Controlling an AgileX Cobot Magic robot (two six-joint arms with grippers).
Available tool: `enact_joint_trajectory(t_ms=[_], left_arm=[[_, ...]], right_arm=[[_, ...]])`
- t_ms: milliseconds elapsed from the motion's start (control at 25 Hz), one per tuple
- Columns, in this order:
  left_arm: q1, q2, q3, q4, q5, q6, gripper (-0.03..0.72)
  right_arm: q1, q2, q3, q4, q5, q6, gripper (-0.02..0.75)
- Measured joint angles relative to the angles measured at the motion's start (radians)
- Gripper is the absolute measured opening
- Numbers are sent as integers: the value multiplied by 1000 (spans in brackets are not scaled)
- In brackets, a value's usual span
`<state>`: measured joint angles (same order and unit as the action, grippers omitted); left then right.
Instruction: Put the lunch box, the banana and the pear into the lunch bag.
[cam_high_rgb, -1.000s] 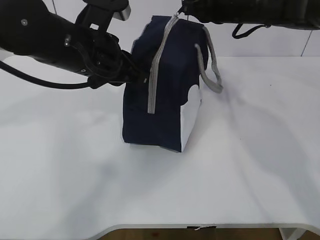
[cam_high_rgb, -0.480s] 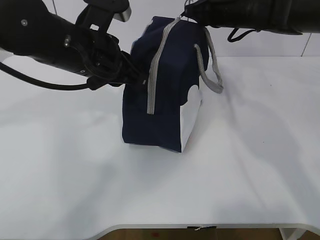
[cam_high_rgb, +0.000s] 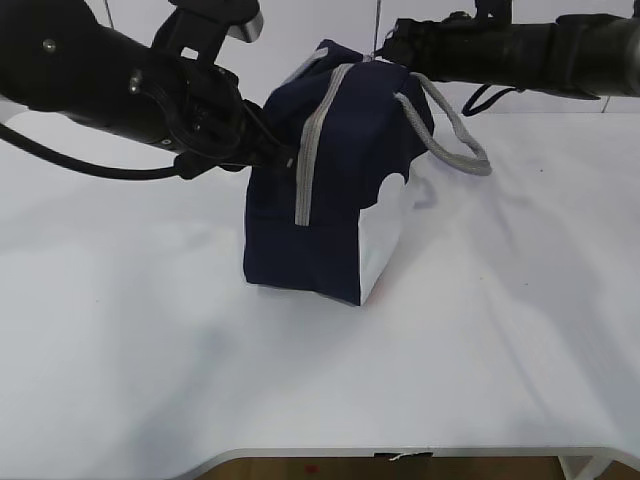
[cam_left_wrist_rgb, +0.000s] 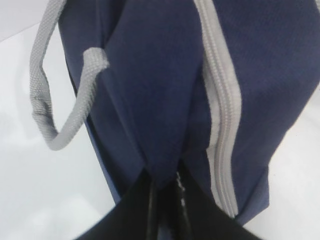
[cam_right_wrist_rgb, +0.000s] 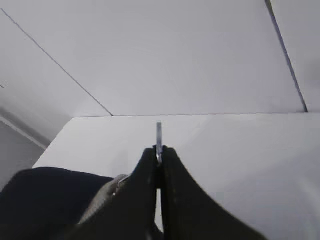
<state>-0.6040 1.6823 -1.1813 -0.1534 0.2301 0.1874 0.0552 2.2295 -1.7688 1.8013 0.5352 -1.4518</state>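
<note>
The navy lunch bag (cam_high_rgb: 330, 180) stands on the white table, its grey zipper (cam_high_rgb: 312, 150) running up its near end and over the top. My left gripper (cam_high_rgb: 283, 158) is shut on a fold of the bag's fabric (cam_left_wrist_rgb: 160, 165) on its left side. My right gripper (cam_high_rgb: 378, 48) is shut on the thin metal zipper pull (cam_right_wrist_rgb: 159, 137) at the bag's top. A grey handle (cam_high_rgb: 455, 135) hangs out to the right; another handle (cam_left_wrist_rgb: 55, 100) shows in the left wrist view. The lunch box, banana and pear are out of view.
The white table (cam_high_rgb: 320, 370) stretches in front of and to both sides of the bag. A white wall stands behind. The table's front edge runs along the bottom of the exterior view.
My right gripper has moved right and slightly down with the zipper pull. The bag's top has leaned right and the right handle has swung outward. The left arm has held still.
</note>
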Motion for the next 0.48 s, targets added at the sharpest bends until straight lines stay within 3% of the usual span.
enact_joint_trajectory(t_ms=[480], left_arm=[[0,0,0,5,16,0,18]], right_arm=[[-44,60,-58,0,201,61,6]])
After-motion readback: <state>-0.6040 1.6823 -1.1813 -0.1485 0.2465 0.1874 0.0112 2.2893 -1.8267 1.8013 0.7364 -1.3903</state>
